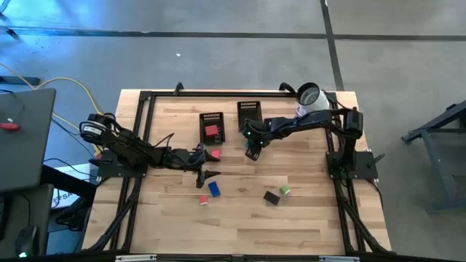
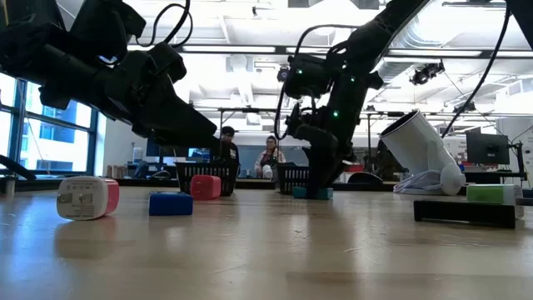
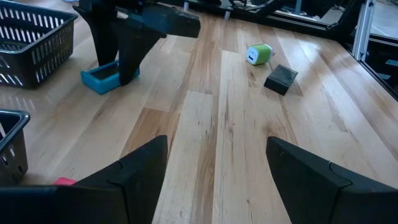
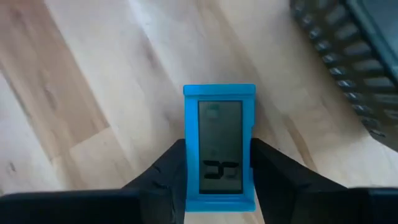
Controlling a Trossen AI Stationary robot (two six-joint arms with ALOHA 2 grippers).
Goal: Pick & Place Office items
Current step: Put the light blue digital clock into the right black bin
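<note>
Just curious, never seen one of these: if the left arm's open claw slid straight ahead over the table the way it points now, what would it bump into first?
Mostly bare wooden table lies ahead of the left end effector. Probably the small black block or the green-and-white piece beside it comes first, though depth is hard to judge.

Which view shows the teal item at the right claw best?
The right wrist view: the teal item is in full view, with the right claw at both its sides. Left wrist shows it partly behind that claw; low shows only its edge; high hides it.
</note>
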